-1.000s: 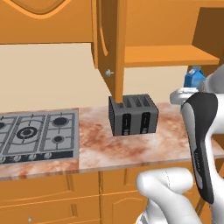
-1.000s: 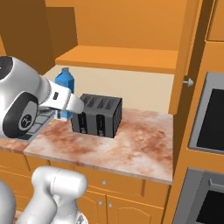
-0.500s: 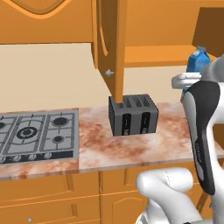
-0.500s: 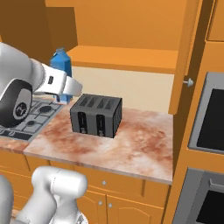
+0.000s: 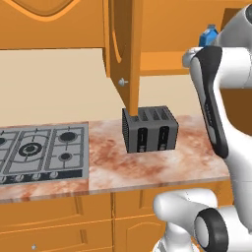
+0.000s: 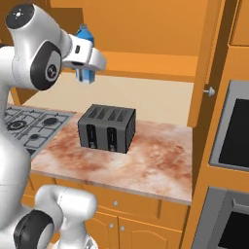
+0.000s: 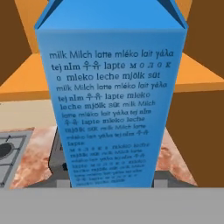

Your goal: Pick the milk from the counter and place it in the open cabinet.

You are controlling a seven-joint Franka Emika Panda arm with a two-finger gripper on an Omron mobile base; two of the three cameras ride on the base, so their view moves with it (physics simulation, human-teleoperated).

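At the far left of the left base view a grey gas hob is set into the reddish marbled counter, and to its right a dark four-slot toaster stands on the stone, under the lower edge of the open cabinet door, whose small round knob faces the hob. Further right, the white arm rises high, and the top of the milk shows just above it, level with the cabinet shelf. In the right base view the gripper is clenched on the milk, holding the blue carton upright in the air, well above the counter and up and to the left of the toaster, in front of the orange shelf. In the hand view the carton stands close, its face printed with rows of dark words for milk, with the shelf edge behind it and the toaster top below.
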